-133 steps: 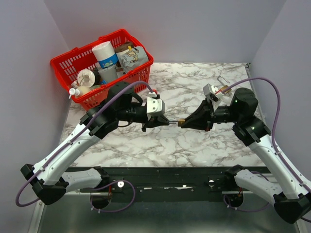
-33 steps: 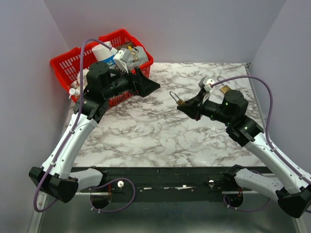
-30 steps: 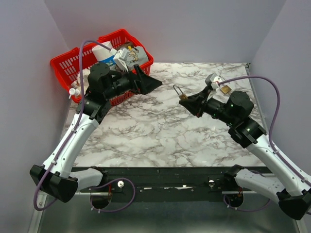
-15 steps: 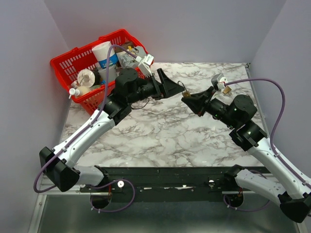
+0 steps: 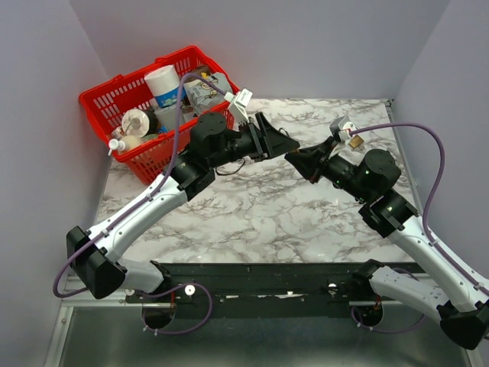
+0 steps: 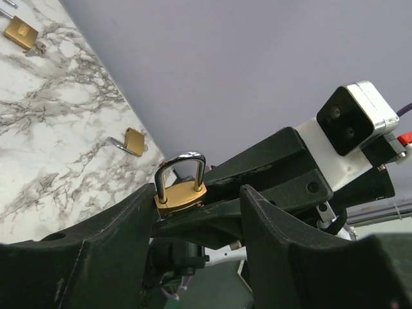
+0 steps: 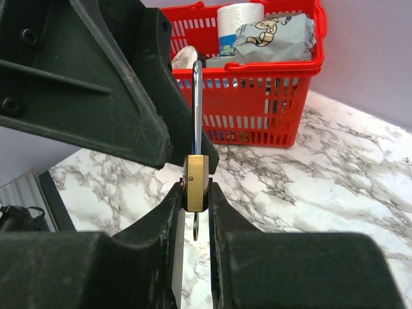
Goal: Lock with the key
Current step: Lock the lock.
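A small brass padlock (image 7: 195,183) stands upright with its steel shackle (image 7: 197,109) pointing up, and my right gripper (image 7: 195,190) is shut on its body. The key (image 7: 195,226) hangs edge-on under the lock, between the right fingers. In the left wrist view the padlock (image 6: 180,193) sits on top of a right finger. My left gripper (image 6: 199,193) is open and straddles both, its left finger against the lock's side. From above, the left gripper (image 5: 286,145) and right gripper (image 5: 296,158) meet tip to tip over the table's middle, and the lock is hidden there.
A red basket (image 5: 107,99) full of groceries stands at the back left, close behind the left arm. Two spare brass padlocks (image 6: 20,31) (image 6: 134,141) lie on the marble near the back right corner. Grey walls close in the table.
The left arm swung right from the basket to the padlock, and its jaws have narrowed around it. The right gripper kept hold of the padlock and shifted slightly toward the back.
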Controlling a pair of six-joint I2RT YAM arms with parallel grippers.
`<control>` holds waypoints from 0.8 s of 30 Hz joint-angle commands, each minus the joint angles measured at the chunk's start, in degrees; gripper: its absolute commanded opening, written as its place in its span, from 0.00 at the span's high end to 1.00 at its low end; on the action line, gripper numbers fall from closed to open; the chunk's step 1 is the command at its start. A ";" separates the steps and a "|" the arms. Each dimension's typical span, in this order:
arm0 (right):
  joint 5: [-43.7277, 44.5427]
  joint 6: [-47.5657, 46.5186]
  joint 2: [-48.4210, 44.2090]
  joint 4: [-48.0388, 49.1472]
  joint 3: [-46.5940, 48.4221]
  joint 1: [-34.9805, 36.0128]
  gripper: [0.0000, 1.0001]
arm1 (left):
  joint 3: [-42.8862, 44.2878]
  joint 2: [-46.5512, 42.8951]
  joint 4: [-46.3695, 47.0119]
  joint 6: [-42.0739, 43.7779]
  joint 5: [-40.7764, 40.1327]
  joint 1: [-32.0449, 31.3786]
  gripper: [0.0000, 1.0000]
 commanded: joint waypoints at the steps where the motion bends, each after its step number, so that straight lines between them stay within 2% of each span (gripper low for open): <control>1: 2.55 -1.02 0.20 2.46 -0.71 0.57 0.99 | -1.10 0.77 2.91 -1.99 -1.48 -1.42 0.37; 6: 3.16 -1.02 0.55 2.63 -0.54 0.84 0.99 | -0.75 1.56 2.04 -2.78 -2.18 -1.69 0.38; 11: 5.18 -2.07 0.81 2.28 -0.63 1.19 0.99 | -0.75 2.00 1.24 -2.61 -2.88 -1.95 0.46; 24: 9.75 -5.67 1.78 1.23 -0.63 2.59 0.99 | -0.84 3.14 -3.85 -0.23 -6.22 -3.62 0.48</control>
